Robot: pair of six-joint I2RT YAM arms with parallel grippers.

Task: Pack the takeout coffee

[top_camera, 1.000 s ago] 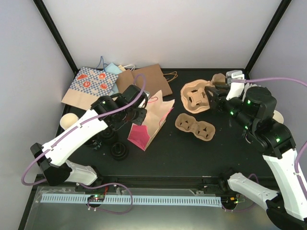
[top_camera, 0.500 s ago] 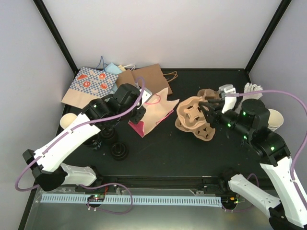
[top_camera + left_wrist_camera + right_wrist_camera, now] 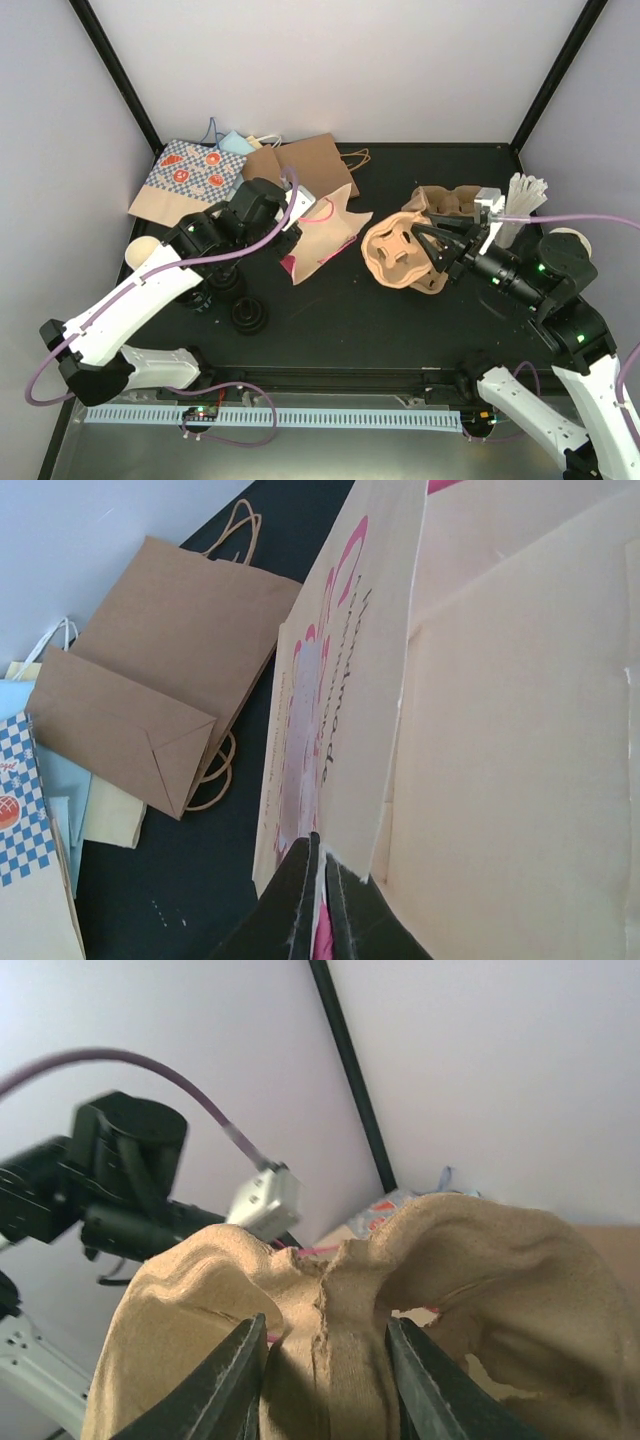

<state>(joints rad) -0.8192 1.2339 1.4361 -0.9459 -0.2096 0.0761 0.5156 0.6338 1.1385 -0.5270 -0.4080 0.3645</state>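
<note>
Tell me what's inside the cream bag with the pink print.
No view looks into the cream bag. Only its cream panels and pink print show, with the left end effector pinching one edge. Its own walls cover any contents.

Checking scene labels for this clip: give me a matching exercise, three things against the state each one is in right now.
Things:
1. tilted pulp cup carrier
2. cream-and-pink bag
3. brown paper bag

States:
A. lying flat at the back, unheld
B. clamped in the jaws of the right gripper
C. pinched at its edge by the left gripper

Pairs: 1-B; 2-C; 3-A
</note>
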